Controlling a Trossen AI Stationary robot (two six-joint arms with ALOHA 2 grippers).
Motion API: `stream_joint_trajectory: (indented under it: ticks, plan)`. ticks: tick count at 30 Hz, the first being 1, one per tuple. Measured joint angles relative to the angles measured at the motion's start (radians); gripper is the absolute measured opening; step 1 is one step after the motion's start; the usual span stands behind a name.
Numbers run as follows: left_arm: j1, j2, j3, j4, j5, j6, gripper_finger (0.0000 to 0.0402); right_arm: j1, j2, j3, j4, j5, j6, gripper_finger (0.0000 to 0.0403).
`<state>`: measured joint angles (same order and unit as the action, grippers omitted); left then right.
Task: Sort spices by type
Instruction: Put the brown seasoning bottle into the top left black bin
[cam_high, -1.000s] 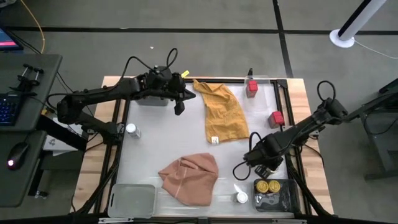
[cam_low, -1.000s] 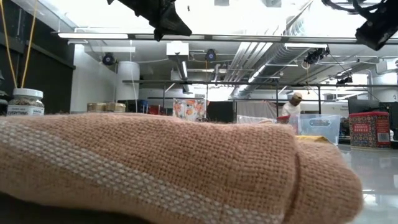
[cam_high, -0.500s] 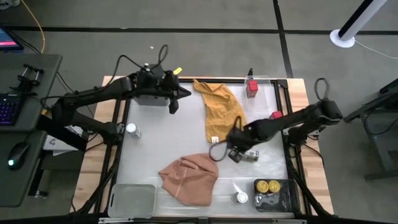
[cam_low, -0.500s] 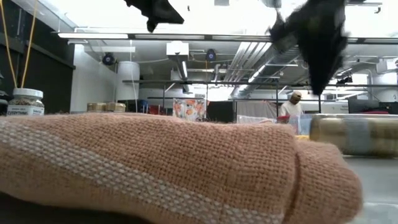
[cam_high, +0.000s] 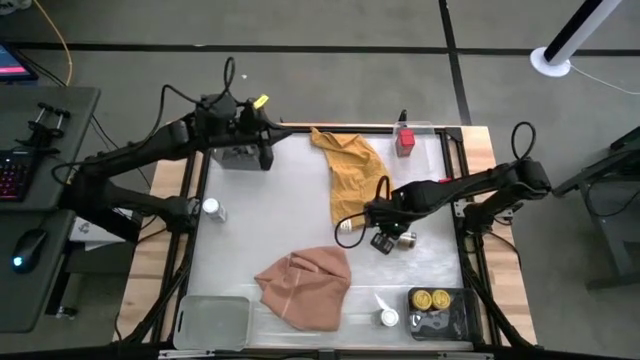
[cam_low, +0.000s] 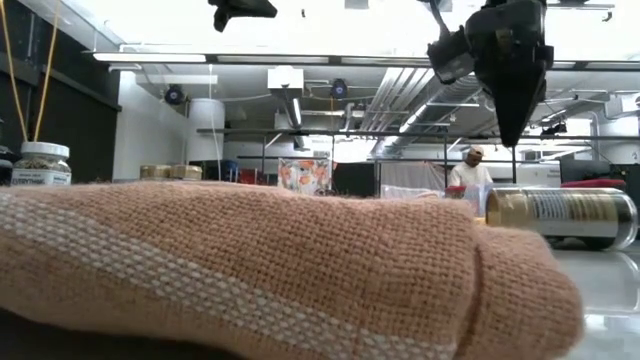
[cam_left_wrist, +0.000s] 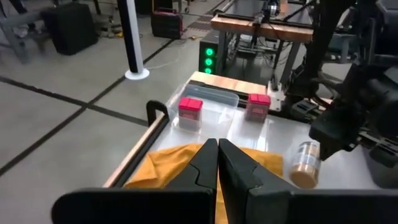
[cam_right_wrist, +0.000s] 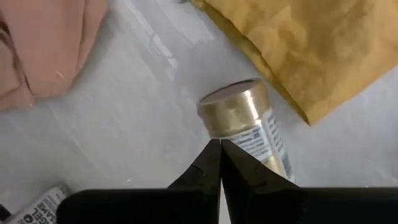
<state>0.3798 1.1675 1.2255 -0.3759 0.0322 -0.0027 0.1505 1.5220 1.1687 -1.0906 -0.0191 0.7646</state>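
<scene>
A tan-lidded jar (cam_high: 401, 240) lies on its side on the table right of the mustard cloth (cam_high: 356, 180); its gold lid (cam_right_wrist: 231, 106) points toward the pink cloth (cam_high: 305, 285). My right gripper (cam_high: 379, 243) is shut and hangs just above the jar, clear of it in the low view (cam_low: 515, 135). My left gripper (cam_high: 266, 160) is shut, high over the far left by a grey tray (cam_high: 238, 156). Two red tins (cam_left_wrist: 190, 107) (cam_left_wrist: 257, 102) stand at the far right. White-lidded jars (cam_high: 211, 208) (cam_high: 388, 317) stand upright. Two yellow-lidded jars (cam_high: 430, 298) sit in the near-right tray.
The dark tray (cam_high: 455, 322) with the yellow-lidded jars is at the near right corner, a clear tray (cam_high: 212, 320) at the near left. The pink cloth fills the foreground of the low view (cam_low: 250, 260). A person (cam_low: 468, 172) stands far off in the room.
My right gripper has moved from beside the near-right tray toward the table's middle and stays shut. A tan-lidded jar now lies on its side beside it and has rolled a little toward the far edge. My left gripper has drawn back toward the far left corner.
</scene>
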Motion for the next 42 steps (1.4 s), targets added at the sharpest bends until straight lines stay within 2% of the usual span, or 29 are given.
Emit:
stream_joint_trajectory:
  ticks: [2, 5, 10, 14, 19, 25, 32, 42]
  plan:
    - [-0.002, 0.013, 0.000, -0.006, 0.000, -0.004, 0.0000, 0.000, 0.000, 0.000, -0.003, -0.017, -0.012, 0.0017]
    - [-0.008, 0.035, 0.000, -0.014, 0.000, -0.014, 0.0000, -0.013, 0.000, 0.000, 0.010, -0.047, -0.040, 0.0058]
    - [-0.010, 0.067, 0.000, -0.041, 0.022, -0.052, 0.0000, -0.036, 0.007, 0.001, 0.022, -0.049, -0.122, 0.0162]
    - [-0.010, 0.079, -0.001, -0.062, 0.052, -0.065, 0.0000, -0.039, 0.054, 0.001, -0.038, -0.052, -0.223, 0.0247]
    - [-0.011, 0.078, -0.001, -0.075, 0.053, -0.075, 0.0000, -0.021, 0.126, 0.001, -0.066, -0.061, -0.323, 0.0315]
    - [-0.015, 0.078, -0.001, -0.076, 0.053, -0.076, 0.0000, 0.032, 0.141, -0.067, -0.014, -0.111, -0.356, 0.0327]
    - [-0.015, 0.078, -0.001, -0.077, 0.054, -0.075, 0.0000, 0.081, 0.139, -0.162, 0.084, -0.059, -0.296, 0.0328]
    - [-0.015, 0.078, -0.001, -0.076, 0.048, -0.074, 0.0000, 0.082, 0.141, -0.269, 0.216, -0.021, -0.165, 0.0323]
